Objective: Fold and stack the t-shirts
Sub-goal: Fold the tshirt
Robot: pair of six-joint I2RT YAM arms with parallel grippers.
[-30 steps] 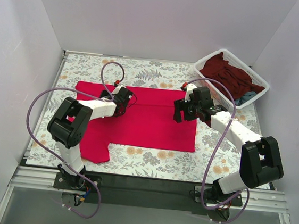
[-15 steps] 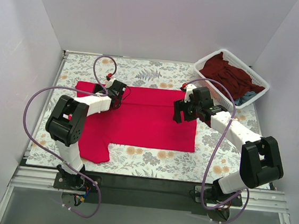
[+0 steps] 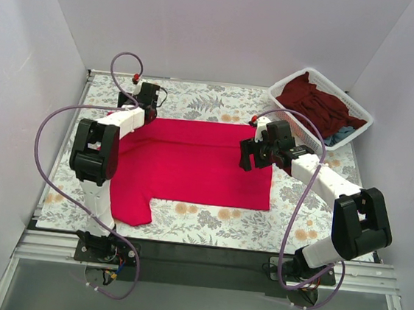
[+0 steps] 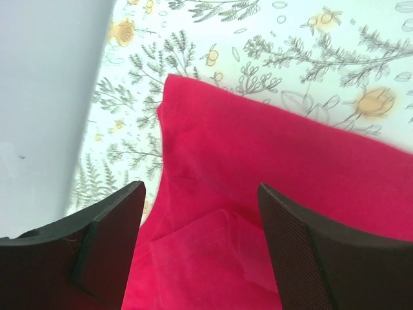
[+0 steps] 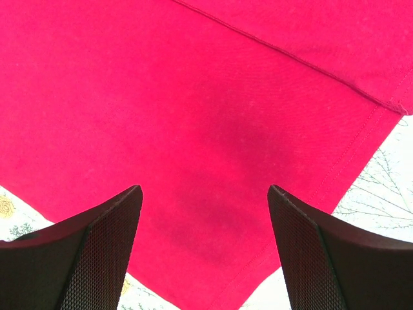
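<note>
**Red tee laid out flat, both grippers open**

Top view: the red t-shirt lies spread on the floral table, with one sleeve poking toward the near edge. The left gripper is at its far left corner and the right gripper is over its right side. A maroon shirt sits in the white basket.

Left wrist: fingers spread, nothing between them, rumpled red cloth below.

Right wrist: fingers spread too, with smooth cloth and a hem below.
</note>
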